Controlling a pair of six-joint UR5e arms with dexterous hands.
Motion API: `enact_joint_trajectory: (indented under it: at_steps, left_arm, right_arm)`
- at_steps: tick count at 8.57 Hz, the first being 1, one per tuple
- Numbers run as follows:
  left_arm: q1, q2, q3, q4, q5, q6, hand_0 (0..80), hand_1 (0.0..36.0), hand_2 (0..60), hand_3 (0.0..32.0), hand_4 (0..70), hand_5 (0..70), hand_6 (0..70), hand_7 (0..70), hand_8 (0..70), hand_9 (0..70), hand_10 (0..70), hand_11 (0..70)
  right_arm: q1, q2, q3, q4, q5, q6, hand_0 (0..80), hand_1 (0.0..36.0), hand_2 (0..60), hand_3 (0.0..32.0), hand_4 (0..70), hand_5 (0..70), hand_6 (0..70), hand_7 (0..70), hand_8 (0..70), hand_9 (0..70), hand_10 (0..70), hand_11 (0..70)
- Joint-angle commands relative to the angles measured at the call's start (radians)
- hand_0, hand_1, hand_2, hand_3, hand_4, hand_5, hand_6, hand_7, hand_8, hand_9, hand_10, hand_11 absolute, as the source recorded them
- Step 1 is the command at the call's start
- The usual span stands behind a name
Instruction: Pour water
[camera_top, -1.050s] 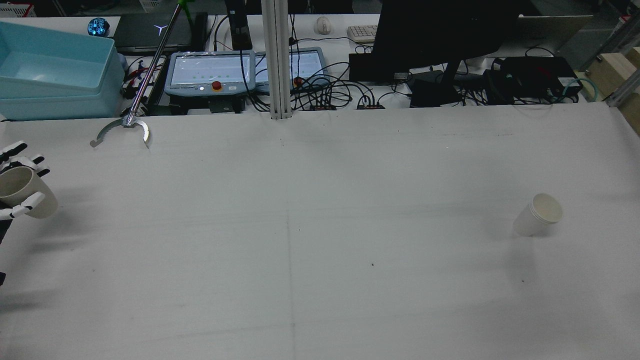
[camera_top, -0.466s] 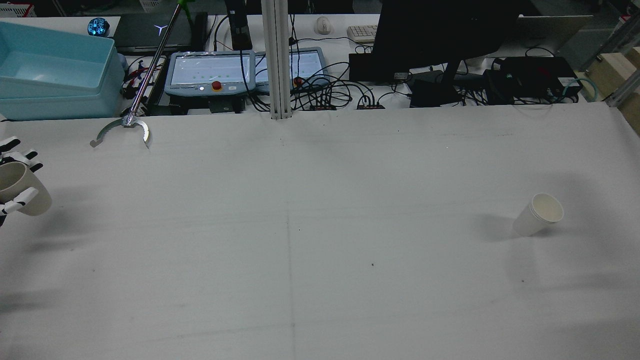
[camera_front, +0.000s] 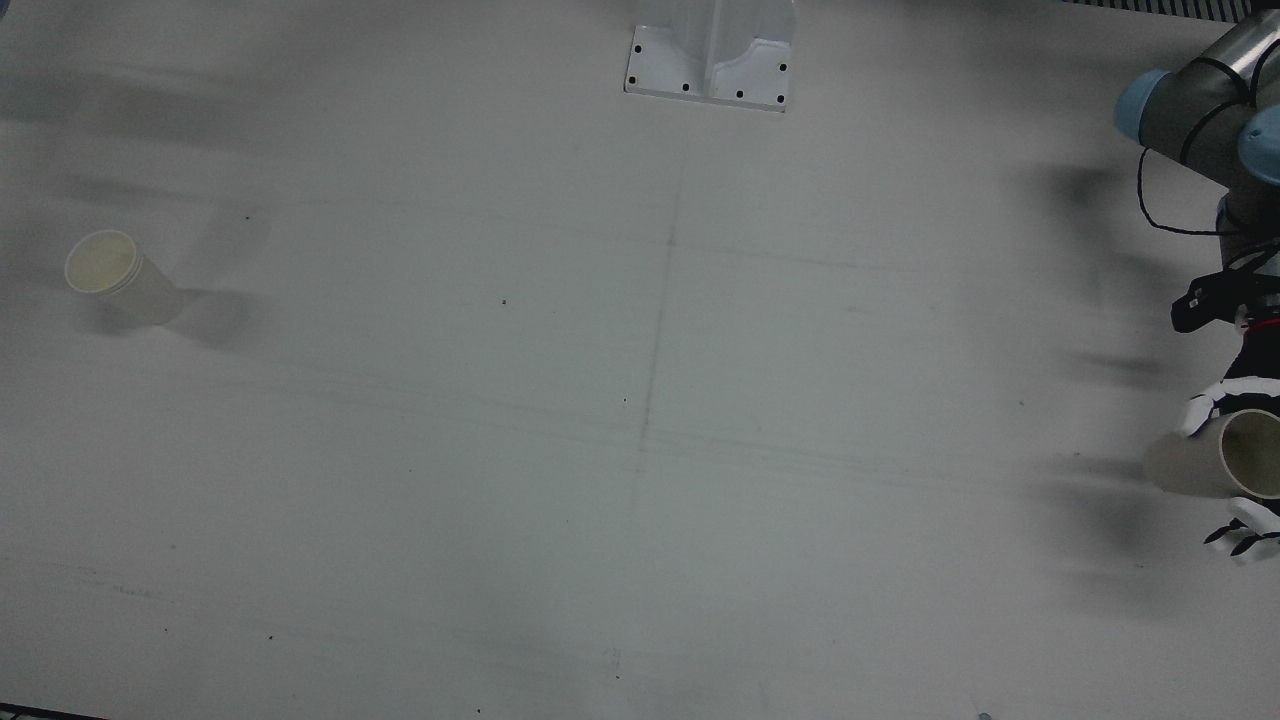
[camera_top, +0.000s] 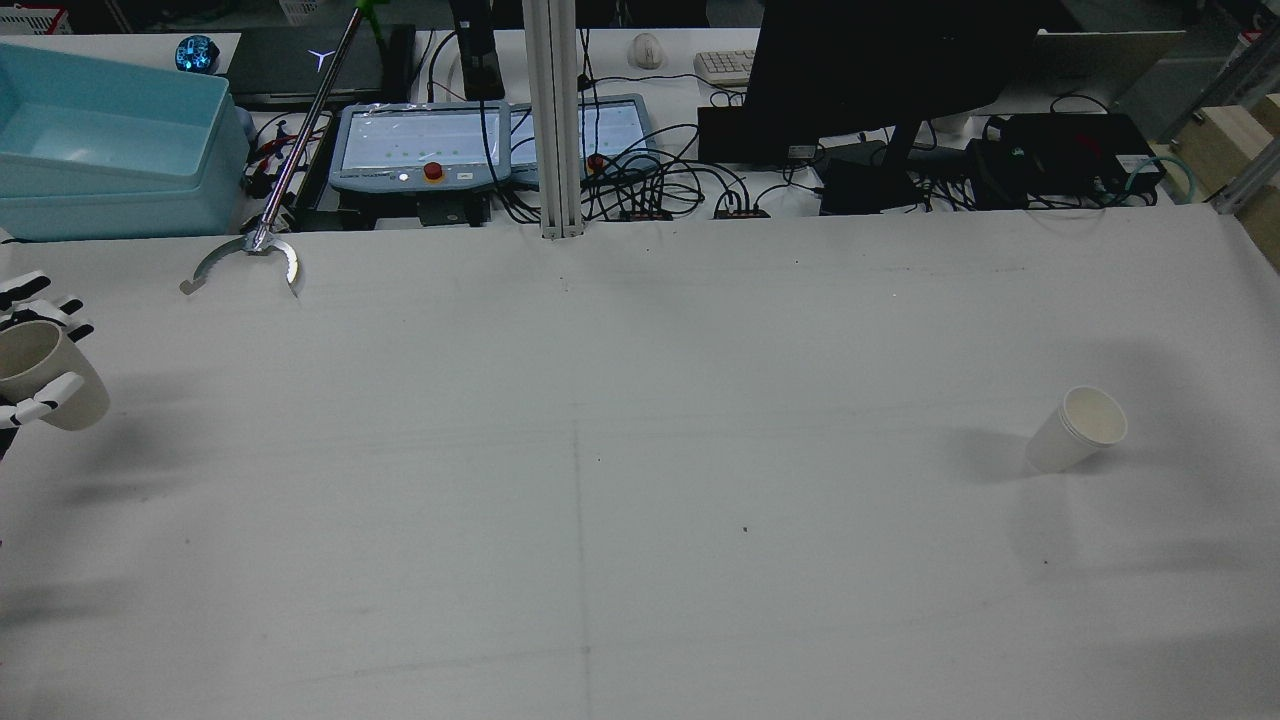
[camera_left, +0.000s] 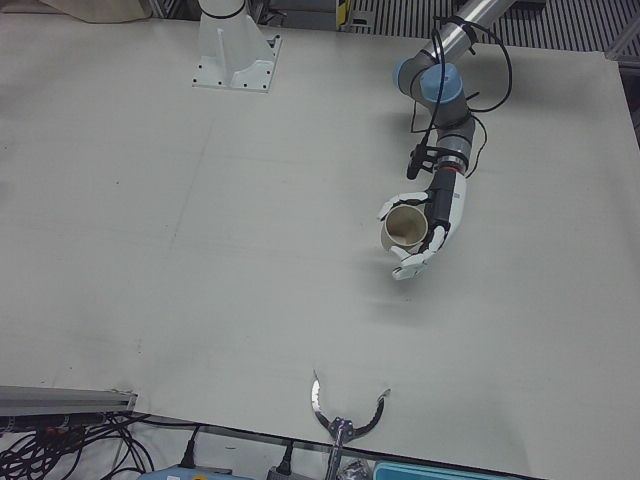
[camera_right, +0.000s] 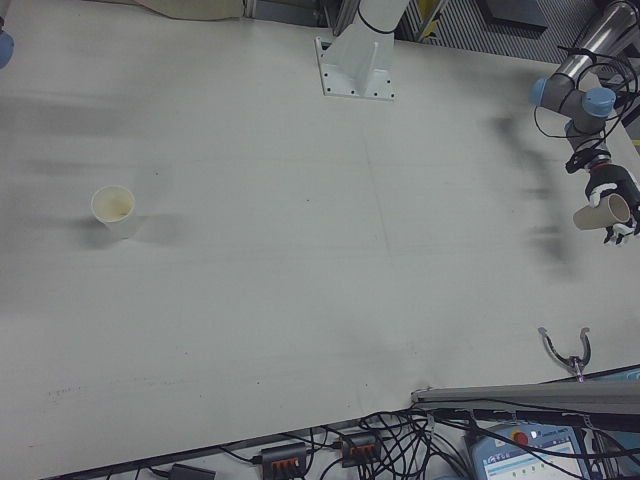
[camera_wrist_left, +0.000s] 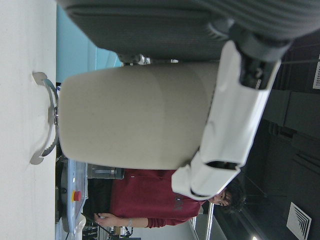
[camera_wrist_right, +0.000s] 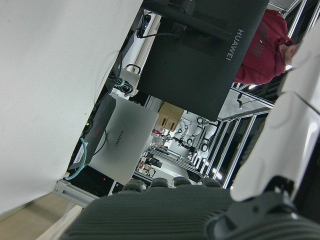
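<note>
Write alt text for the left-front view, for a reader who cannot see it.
The robot's left hand holds a tan paper cup upright above the white table, white fingers wrapped around it and its open mouth facing the camera. A metal grabber claw lies at the table's near edge.
</note>
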Motion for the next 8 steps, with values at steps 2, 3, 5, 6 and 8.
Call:
enact_joint_trajectory:
  at_steps: [2,3,5,6,8]
  left_arm:
    - [0.003,0.000,-0.056,0.078,0.001,-0.001,80.0,36.0,60.0,0.0,14.4,22.4,22.1,47.6,13.9,23.4,13.8,25.3]
    - [0.007,0.000,-0.057,0.092,0.001,0.001,80.0,36.0,60.0,0.0,14.5,22.5,22.2,47.6,13.9,23.5,13.9,25.3]
    - [0.006,0.000,-0.073,0.103,0.001,0.001,80.0,36.0,60.0,0.0,14.8,22.6,22.1,47.3,13.9,23.3,14.0,25.4]
    - [0.006,0.000,-0.073,0.103,0.001,0.001,80.0,36.0,60.0,0.0,14.8,22.7,22.0,47.1,13.8,23.2,14.0,25.5]
    - [0.004,0.000,-0.085,0.103,0.001,0.001,80.0,36.0,60.0,0.0,14.4,22.4,21.6,46.5,13.6,23.0,14.3,25.9]
  right_arm:
    - [-0.050,-0.016,0.006,0.052,0.009,0.147,44.4,11.1,3.2,0.0,0.0,0.0,0.0,0.0,0.0,0.0,2.9,5.9]
    - [-0.055,0.010,0.000,0.040,0.048,0.131,45.0,11.6,4.2,0.0,0.0,0.0,0.0,0.0,0.0,0.0,4.2,7.7]
    - [-0.067,0.026,-0.050,0.049,0.093,0.025,45.0,12.1,8.0,0.0,0.0,0.0,0.0,0.0,0.0,0.0,4.5,8.1]
    - [-0.087,0.053,-0.095,0.057,0.089,0.034,45.9,12.7,7.6,0.0,0.0,0.0,0.0,0.0,0.0,0.0,3.4,6.6]
    - [-0.104,0.023,-0.095,0.071,0.078,0.132,43.3,10.9,7.6,0.0,0.0,0.0,0.0,0.0,0.0,0.0,4.0,7.3]
